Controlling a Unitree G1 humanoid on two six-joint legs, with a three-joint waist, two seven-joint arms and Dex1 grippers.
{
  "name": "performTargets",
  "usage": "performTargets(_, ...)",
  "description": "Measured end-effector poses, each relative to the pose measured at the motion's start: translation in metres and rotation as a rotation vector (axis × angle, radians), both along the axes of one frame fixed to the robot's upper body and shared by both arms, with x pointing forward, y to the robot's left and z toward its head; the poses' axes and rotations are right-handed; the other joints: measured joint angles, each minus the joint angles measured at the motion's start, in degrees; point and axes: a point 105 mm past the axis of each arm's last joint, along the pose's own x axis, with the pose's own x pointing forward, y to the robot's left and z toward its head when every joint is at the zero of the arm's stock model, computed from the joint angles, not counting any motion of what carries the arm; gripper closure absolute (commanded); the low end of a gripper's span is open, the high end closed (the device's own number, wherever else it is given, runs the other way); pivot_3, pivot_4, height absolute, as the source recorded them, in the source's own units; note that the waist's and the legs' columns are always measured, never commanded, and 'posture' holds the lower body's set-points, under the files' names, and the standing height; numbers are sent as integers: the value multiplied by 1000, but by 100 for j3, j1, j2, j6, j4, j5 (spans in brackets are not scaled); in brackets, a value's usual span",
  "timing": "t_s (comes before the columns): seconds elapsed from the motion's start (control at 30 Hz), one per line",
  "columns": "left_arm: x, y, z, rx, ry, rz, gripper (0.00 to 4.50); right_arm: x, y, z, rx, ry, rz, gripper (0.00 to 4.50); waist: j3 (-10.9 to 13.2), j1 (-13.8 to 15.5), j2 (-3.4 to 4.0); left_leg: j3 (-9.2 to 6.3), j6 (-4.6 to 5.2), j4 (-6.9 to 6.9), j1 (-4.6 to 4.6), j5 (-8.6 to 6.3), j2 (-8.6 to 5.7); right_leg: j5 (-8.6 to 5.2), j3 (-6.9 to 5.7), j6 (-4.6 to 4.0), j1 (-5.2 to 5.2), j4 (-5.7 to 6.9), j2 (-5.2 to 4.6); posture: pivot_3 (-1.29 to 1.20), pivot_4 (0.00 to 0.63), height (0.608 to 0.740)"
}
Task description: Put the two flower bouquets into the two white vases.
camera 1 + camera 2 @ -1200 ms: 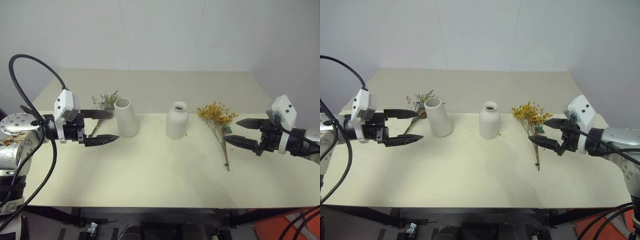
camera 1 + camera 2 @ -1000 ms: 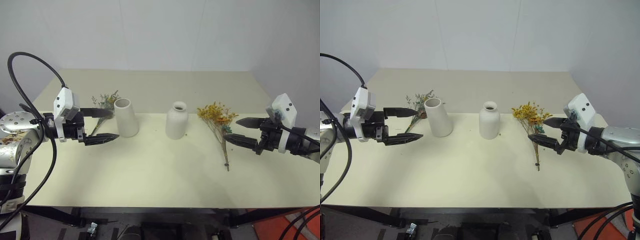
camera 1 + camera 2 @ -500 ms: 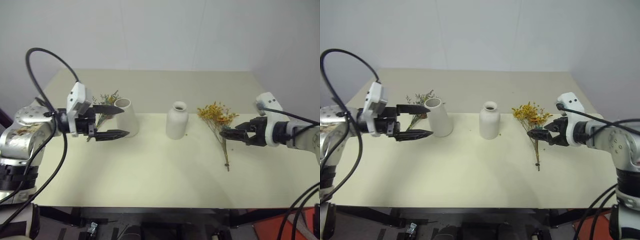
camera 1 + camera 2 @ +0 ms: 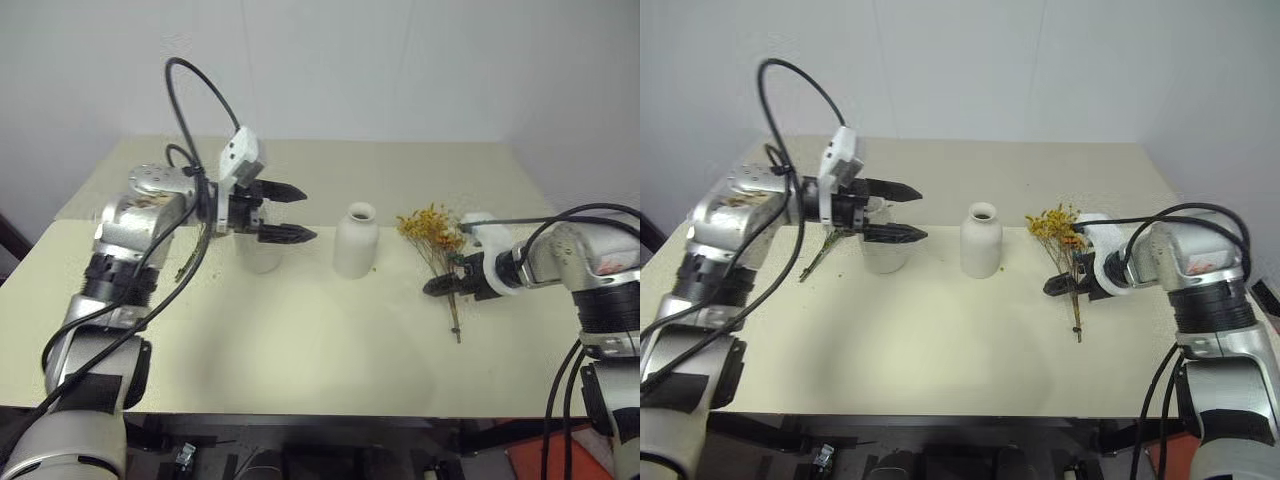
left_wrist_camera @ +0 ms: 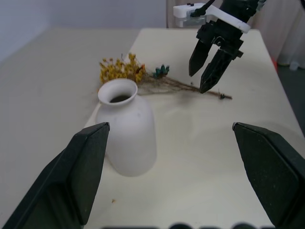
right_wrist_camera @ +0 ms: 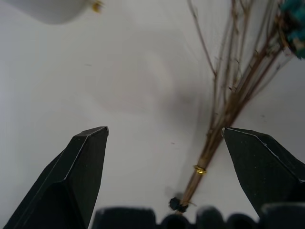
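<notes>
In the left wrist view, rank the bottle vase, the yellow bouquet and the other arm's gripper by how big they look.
1. Bottle vase, though it sits nearest the camera.
2. Yellow bouquet, long but thin.
3. Right gripper, open over the stems; close to the bouquet in apparent size, so those two are unsure.

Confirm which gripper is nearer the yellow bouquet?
Right. The right gripper is open over the yellow bouquet's stems; the left gripper hovers open across the table by the tapered vase.

Left tool [image 4: 288, 212] swung over tapered vase [image 4: 259, 254]; right tool [image 4: 440, 284] dropped to yellow bouquet [image 4: 437, 237]
</notes>
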Motion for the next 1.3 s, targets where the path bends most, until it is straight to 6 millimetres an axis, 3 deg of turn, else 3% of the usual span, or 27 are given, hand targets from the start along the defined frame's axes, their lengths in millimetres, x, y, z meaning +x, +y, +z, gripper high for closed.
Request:
performTargets(0.27,18,-18,14,0,-21,-26,0,20,-4,-8,-57,36,-38,29,0,-42,0,1,0,1,-15,0,0,3,2,-2,-18,3,0,0,150,740)
performTargets(0.43,23,-23,9,22,-6,-42,0,29,-2,-15,-84,65,-38,29,0,-68,0,0,0,1,-15,0,-1,4,2,-2,-18,5,1,0,150,740)
performTargets(0.53,24,-23,5,36,4,-54,0,33,-3,-24,-106,83,-42,29,0,-100,1,0,0,1,-16,0,-1,4,2,-1,-18,5,1,0,150,740)
performTargets(0.8,18,-29,10,60,-6,-137,0,41,-7,-24,-116,81,-44,29,0,-149,1,0,0,2,-13,0,-2,6,3,2,-15,8,-1,0,150,740)
performTargets(0.93,19,-28,9,78,-1,-145,0,44,-10,-24,-128,78,-45,931,0,-161,1,0,0,2,-10,0,-2,6,3,3,-14,9,0,0,150,740)
performTargets(1.3,20,-28,8,83,-3,-154,0,47,-11,-26,-163,80,-38,4466,0,-182,1,-2,0,2,-8,0,-1,6,4,2,-15,18,1,0,150,740)
